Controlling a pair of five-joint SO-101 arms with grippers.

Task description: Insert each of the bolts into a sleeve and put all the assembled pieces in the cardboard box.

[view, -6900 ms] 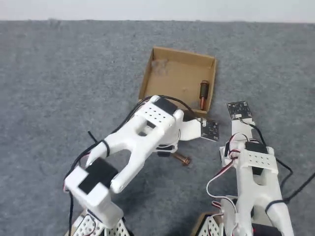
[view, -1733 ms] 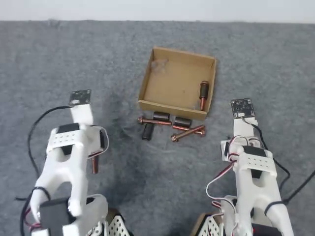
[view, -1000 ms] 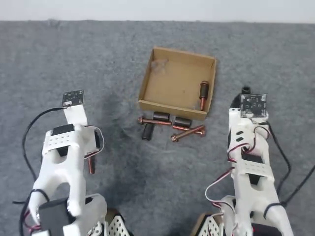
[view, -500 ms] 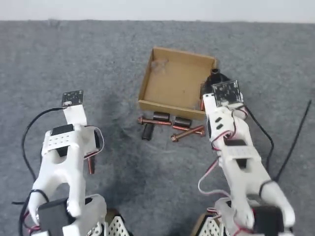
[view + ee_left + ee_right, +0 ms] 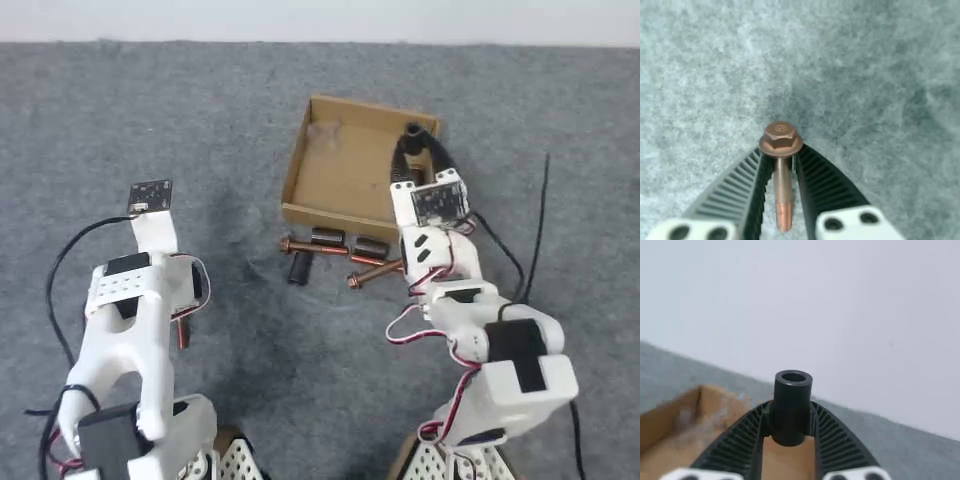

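My left gripper is shut on a copper bolt, its hex head sticking out past the fingertips over grey carpet. In the high view this arm stands at the left with the bolt under it. My right gripper is shut on a black sleeve, bore facing outward. It is raised over the right side of the cardboard box, sleeve near the far wall. In front of the box lie two loose bolts and three black sleeves.
Grey carpet covers the table. A white wall runs along the far edge. Cables trail from both arms, one arching to the right of the right arm. The box's near wall stands just behind the loose parts.
The right arm has swung from the right side up and over the box with the black sleeve, covering the assembled piece that lay inside. The left arm has closed on its bolt and moved to the left.
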